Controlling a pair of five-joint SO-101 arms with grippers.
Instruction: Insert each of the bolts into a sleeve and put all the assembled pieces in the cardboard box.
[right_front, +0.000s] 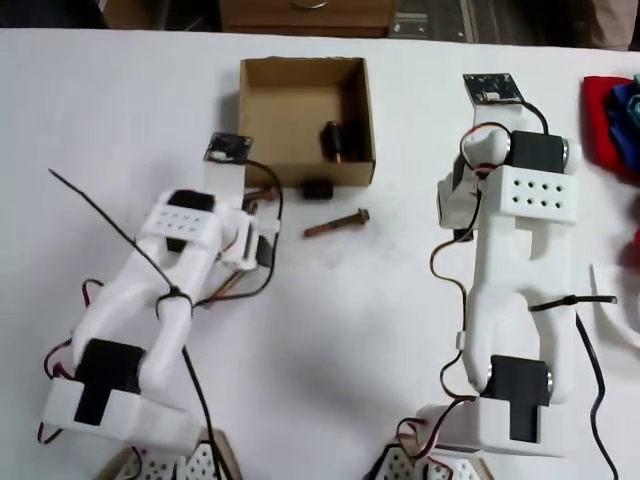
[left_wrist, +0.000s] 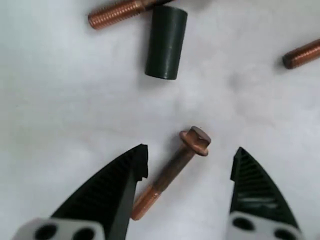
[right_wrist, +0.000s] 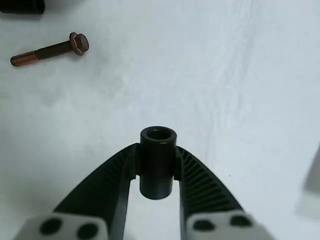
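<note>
My left gripper (left_wrist: 191, 151) is open just above the table, with a copper bolt (left_wrist: 172, 170) lying between its fingers, untouched. A black sleeve (left_wrist: 166, 42) lies beyond it, beside a second bolt (left_wrist: 117, 12); a third bolt (left_wrist: 302, 54) shows at the picture's edge. My right gripper (right_wrist: 157, 150) is shut on an upright black sleeve (right_wrist: 158, 165), hole facing up. In the high view the cardboard box (right_front: 303, 62) holds one bolt-and-sleeve piece (right_front: 335, 140). A loose sleeve (right_front: 318, 188) and a bolt (right_front: 337, 223) lie in front of the box.
The right arm (right_front: 520, 260) stands right of the box, the left arm (right_front: 170, 270) to the box's front left. Red cloth (right_front: 610, 110) lies at the table's right edge. A loose black cable (right_front: 100, 215) crosses over the left arm.
</note>
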